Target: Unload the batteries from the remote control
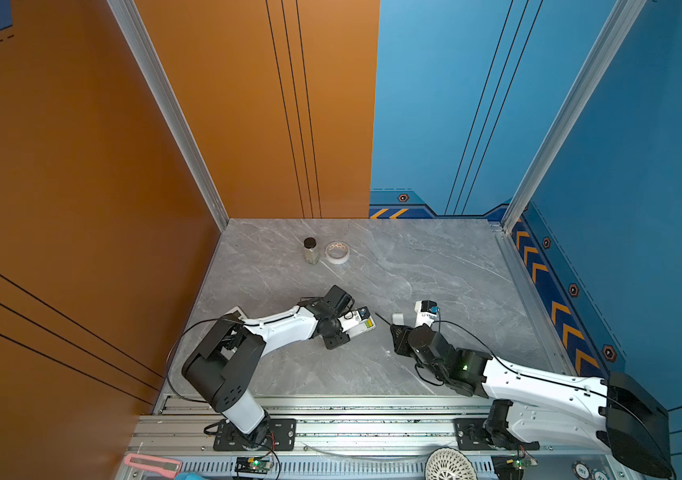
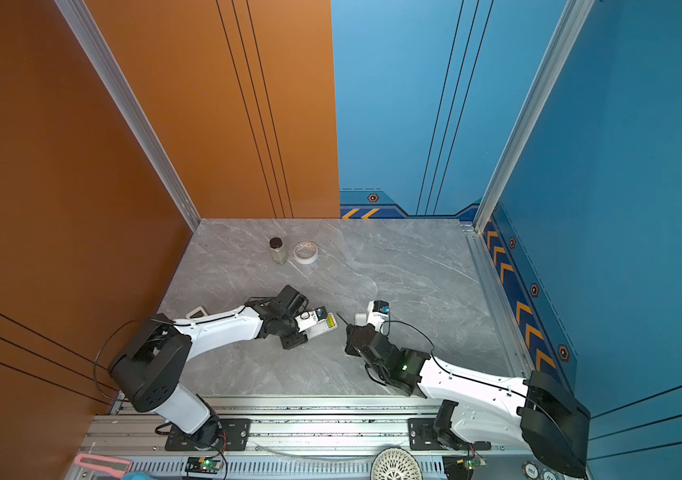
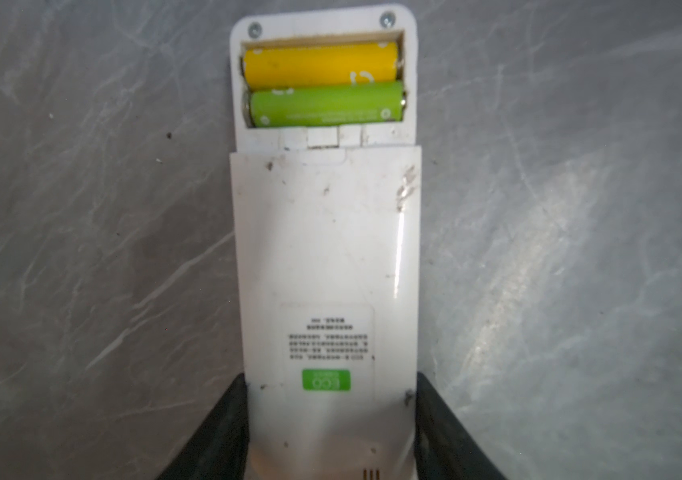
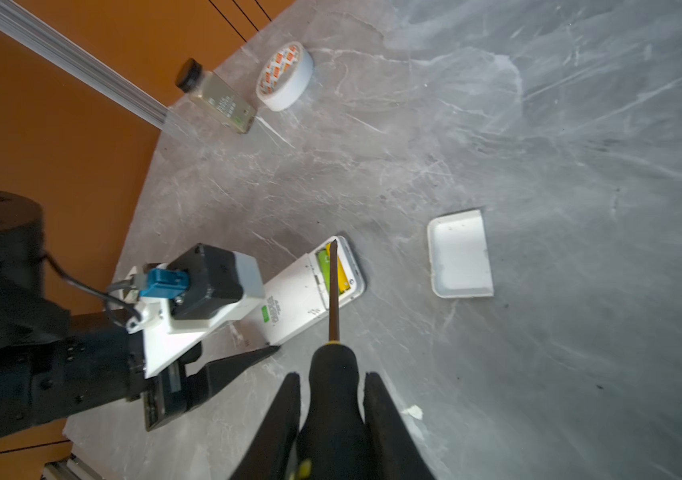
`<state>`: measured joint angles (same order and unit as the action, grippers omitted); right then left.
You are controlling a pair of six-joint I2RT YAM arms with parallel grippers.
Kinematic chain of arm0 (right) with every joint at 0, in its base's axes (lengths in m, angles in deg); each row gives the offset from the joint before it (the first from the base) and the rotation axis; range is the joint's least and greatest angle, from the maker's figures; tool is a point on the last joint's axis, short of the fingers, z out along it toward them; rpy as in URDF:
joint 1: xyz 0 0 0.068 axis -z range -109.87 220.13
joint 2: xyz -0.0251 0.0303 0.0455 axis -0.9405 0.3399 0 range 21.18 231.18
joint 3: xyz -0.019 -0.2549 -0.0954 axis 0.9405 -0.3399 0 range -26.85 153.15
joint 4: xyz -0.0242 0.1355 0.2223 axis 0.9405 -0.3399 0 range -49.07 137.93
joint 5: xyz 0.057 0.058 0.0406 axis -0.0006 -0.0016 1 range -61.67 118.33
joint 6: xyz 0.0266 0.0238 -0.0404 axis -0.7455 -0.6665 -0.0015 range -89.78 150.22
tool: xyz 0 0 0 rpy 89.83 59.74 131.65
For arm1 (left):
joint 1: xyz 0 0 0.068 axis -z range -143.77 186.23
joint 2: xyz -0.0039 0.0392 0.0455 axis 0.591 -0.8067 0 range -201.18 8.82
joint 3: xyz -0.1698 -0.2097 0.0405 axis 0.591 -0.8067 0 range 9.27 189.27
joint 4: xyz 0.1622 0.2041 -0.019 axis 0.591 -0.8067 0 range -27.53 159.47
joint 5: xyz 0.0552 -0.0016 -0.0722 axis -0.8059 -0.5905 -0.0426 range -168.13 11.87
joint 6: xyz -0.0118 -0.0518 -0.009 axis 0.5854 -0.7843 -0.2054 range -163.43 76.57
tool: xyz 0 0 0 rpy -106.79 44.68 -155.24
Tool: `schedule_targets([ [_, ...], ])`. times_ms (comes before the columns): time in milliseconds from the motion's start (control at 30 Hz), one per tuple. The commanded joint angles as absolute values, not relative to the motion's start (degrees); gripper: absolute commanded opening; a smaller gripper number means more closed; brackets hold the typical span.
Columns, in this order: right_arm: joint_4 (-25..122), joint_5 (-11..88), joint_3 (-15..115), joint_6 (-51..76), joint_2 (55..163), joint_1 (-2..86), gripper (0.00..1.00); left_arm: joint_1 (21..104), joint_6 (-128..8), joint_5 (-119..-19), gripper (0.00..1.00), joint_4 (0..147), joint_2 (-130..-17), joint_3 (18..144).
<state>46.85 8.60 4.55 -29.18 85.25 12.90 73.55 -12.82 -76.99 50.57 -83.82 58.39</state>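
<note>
The white remote control [image 3: 327,257] lies back-up on the grey table, and my left gripper [image 3: 331,380] is shut on its sides at the near end. Its battery bay is open, with the batteries side by side in it: a yellow one [image 3: 320,62] and a green one [image 3: 327,104]. My right gripper [image 4: 331,380] is shut on a black-handled screwdriver [image 4: 333,291]. The shaft points at the bay. In a top view its tip [image 1: 376,314] stands just off the remote's [image 1: 362,329] end, and it is absent from the left wrist view.
The loose white battery cover [image 4: 460,253] lies on the table to the right of the remote. A jar with a black lid [image 1: 311,251] and a tape roll [image 1: 337,252] stand at the back. A white object [image 1: 236,311] shows behind the left arm. Walls close three sides.
</note>
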Motion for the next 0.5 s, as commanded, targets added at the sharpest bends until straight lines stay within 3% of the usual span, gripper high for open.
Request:
schedule_targets([
  [0,34.6,16.5,9.7,-29.9,86.6,14.7,0.00,76.1,-11.9,-72.8,0.15,47.5,-84.8,55.0],
  [233,28.0,22.9,16.6,-28.8,89.0,16.7,0.00,80.4,-11.7,-80.1,0.13,52.7,-83.1,50.9],
  [467,23.2,24.6,18.9,-30.7,89.3,17.2,0.00,80.4,-12.0,-81.0,0.12,53.6,-82.9,50.6],
])
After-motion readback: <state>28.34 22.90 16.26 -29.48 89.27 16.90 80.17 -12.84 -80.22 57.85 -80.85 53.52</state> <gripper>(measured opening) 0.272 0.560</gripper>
